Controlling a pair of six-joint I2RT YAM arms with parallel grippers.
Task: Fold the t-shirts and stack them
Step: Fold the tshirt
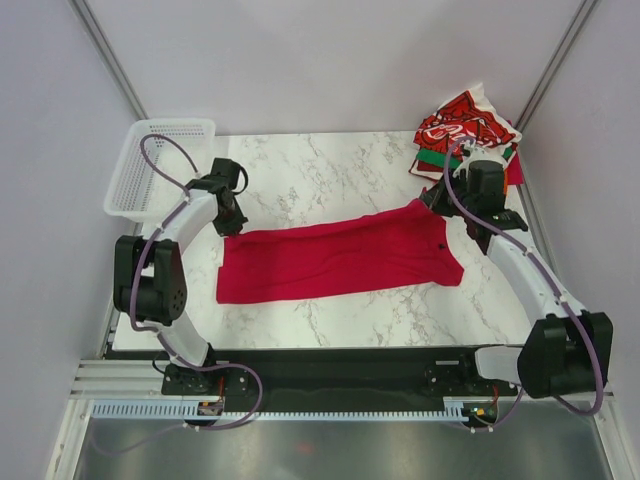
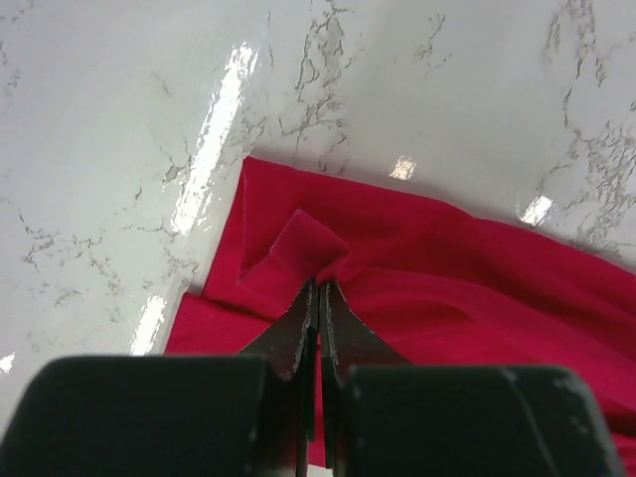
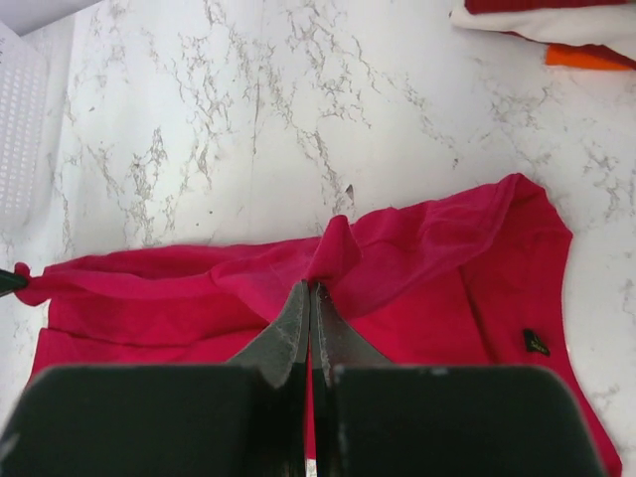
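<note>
crimson t-shirt cloth is pinched tight in the closed left gripper and right gripper.

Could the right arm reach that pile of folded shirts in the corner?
Probably yes: the pile sits just beyond the right pincer, nothing between. But the pincer is shut on the red shirt, so must let go first.

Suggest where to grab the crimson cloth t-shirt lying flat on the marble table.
Pinch the far edge near both ends, from above. The crimson cloth t-shirt lies flat in a long band, so only a raised fold of edge gives purchase. The left gripper and right gripper are shut on such folds.
</note>
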